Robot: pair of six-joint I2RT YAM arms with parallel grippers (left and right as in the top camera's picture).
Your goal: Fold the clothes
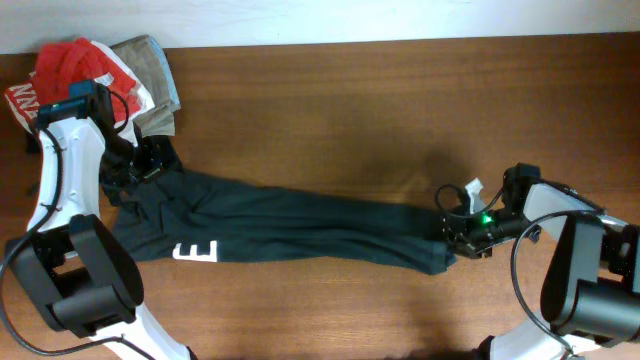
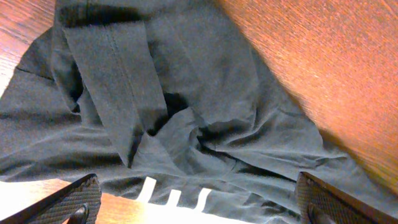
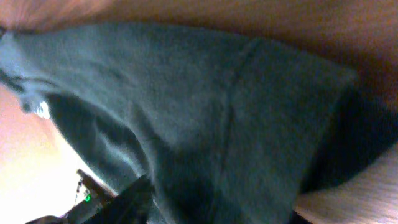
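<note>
The dark green-black T-shirt (image 1: 300,225) lies bunched into a long band across the table, with white block letters (image 1: 195,252) near its left front. My left gripper (image 1: 148,165) hovers over the shirt's upper left end. In the left wrist view its fingers (image 2: 199,190) are spread wide over the creased fabric (image 2: 205,93) and the letters (image 2: 174,198), with nothing between them. My right gripper (image 1: 460,232) is at the shirt's right end. In the right wrist view the fabric (image 3: 186,93) fills the frame and runs into the jaws (image 3: 211,205), which are closing on it.
A red shirt with white lettering (image 1: 70,70) and a folded khaki garment (image 1: 150,65) lie piled at the back left corner, just behind my left arm. The wooden table (image 1: 400,110) shows bare behind and in front of the shirt.
</note>
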